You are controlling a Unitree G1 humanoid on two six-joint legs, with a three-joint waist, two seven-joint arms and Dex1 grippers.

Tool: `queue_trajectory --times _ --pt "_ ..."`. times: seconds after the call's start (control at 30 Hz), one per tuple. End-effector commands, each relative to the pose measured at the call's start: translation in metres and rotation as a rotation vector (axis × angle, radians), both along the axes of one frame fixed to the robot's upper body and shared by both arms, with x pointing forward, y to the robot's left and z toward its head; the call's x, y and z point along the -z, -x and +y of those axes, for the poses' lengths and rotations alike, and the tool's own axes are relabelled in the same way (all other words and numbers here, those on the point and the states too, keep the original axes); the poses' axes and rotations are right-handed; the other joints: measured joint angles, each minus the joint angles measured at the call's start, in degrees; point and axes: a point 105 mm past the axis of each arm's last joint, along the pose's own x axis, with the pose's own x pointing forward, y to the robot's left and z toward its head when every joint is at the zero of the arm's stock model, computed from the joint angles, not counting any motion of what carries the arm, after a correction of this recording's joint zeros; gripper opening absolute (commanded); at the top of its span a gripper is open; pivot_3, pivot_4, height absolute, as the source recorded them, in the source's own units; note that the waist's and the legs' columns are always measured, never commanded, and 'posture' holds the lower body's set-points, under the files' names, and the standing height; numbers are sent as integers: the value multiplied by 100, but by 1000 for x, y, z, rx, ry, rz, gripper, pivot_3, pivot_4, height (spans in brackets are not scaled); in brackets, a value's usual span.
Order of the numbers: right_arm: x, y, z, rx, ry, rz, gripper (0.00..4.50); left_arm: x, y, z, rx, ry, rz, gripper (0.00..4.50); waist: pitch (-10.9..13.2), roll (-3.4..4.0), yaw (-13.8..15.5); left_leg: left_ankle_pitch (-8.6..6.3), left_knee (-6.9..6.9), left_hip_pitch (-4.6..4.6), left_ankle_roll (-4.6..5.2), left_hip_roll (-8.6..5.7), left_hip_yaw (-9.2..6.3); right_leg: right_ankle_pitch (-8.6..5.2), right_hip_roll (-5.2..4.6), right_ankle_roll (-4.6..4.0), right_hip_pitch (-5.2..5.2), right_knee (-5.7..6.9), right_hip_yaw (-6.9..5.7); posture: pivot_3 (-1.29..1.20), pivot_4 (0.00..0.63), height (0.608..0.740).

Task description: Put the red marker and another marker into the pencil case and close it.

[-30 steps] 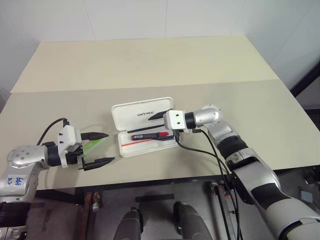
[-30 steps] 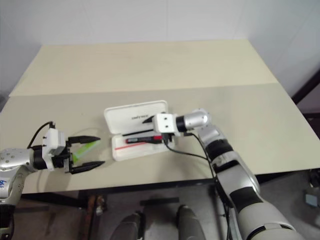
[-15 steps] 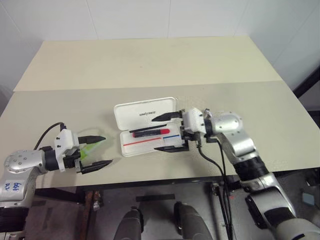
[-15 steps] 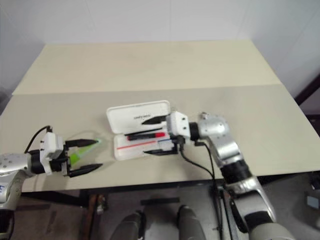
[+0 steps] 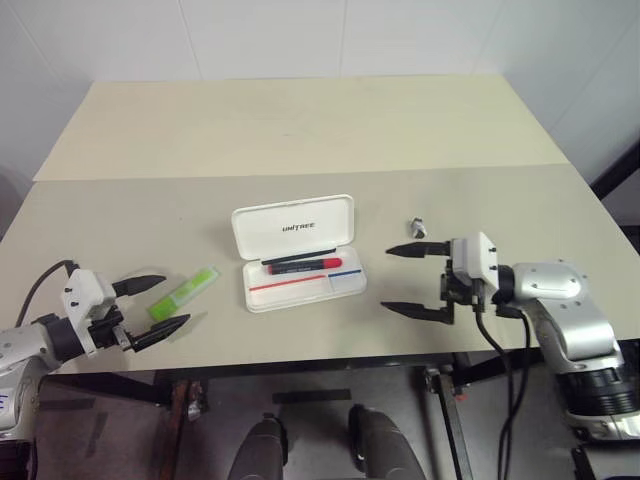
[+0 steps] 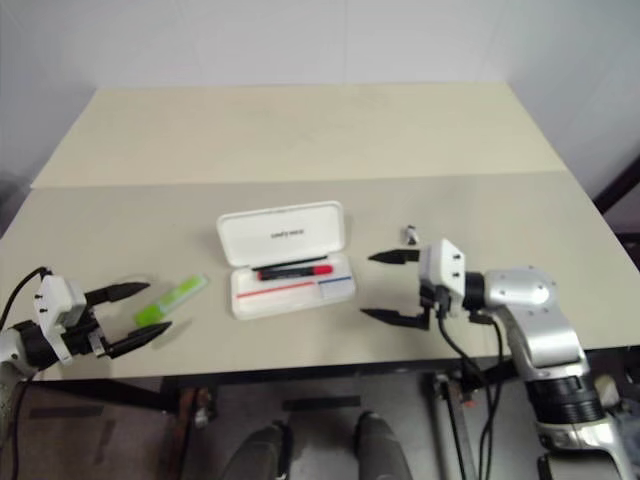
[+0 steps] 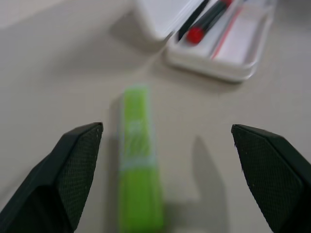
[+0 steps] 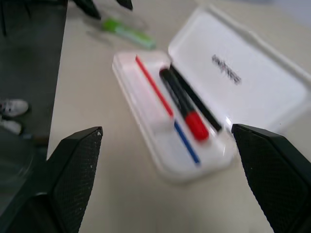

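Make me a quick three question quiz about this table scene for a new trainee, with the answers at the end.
1. True or false: the red marker lies inside the open pencil case.
2. Where is the green marker? A in the case; B on the table, in front of the left gripper; C in the right gripper.
3. Fill in: both grippers are ____.

Key: 1 true. 2 B. 3 open.

Bright, even light from overhead; no glare on the bench (image 5: 300, 130). Shadows soft and short, lying just beneath each hand. Head views sharp in the left eye, slightly hazy in the right. Both wrist views soft: light-green marker (image 7: 138, 160) blurred, pencil case (image 8: 204, 107) smeared, fingertips (image 7: 73, 170) crisper.
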Motion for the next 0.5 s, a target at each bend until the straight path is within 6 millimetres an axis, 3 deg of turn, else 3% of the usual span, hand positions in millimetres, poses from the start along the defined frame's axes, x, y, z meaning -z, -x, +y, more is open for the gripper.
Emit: queue_trajectory --times 0.03,0.43,0.5 --pt "-19 7 3 -31 -20 -77 4483 5 -8 5 -28 -3 -12 4500 -1 -1 3 0 2 4 0 2 -2 0 3 0 5 1 -2 0 150 740" --pt "-30 14 16 -39 -56 -113 4483 38 -21 -3 -57 68 77 4500 -5 -6 26 2 1 7 3 7 -13 2 -12 3 12 1 -8 0 150 740" --pt "-32 14 17 -37 -62 -119 4500 41 -23 0 -84 69 75 4128 -5 -6 26 4 2 10 6 9 -15 2 -18 4 16 2 -9 0 150 740"
